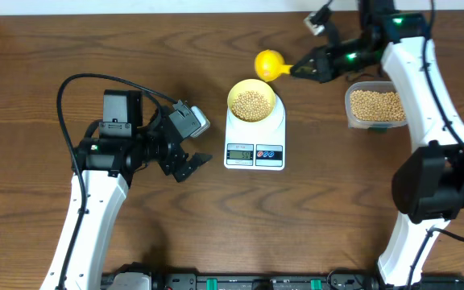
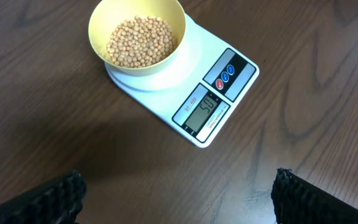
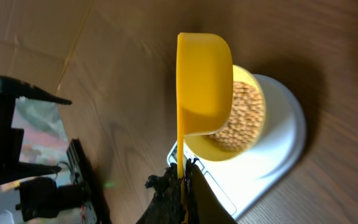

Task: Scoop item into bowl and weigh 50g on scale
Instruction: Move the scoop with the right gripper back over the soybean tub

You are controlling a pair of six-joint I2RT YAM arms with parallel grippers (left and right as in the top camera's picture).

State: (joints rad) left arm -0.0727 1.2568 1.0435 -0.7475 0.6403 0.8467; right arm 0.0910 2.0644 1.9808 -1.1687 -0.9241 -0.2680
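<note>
The pale-yellow bowl (image 1: 231,97) stands on the white scale (image 1: 277,129), holding a layer of tan beans (image 1: 251,102). The left wrist view shows the bowl (image 2: 135,70), its beans (image 2: 140,38) and the scale (image 2: 166,94), with digits on the display (image 2: 204,112). My left gripper (image 1: 193,167) (image 2: 178,180) is open and empty, left of the scale over bare table. My right gripper (image 1: 300,70) (image 3: 182,180) is shut on the thin handle of a yellow scoop (image 1: 268,63) (image 3: 202,84), held on its side just behind the bowl (image 3: 211,149).
A clear rectangular tub (image 1: 350,115) of beans sits at the right, beside the right arm (image 1: 425,89). The left arm (image 1: 95,201) and its black cable (image 1: 67,105) occupy the left side. A strip of equipment runs along the table's front edge (image 1: 240,282).
</note>
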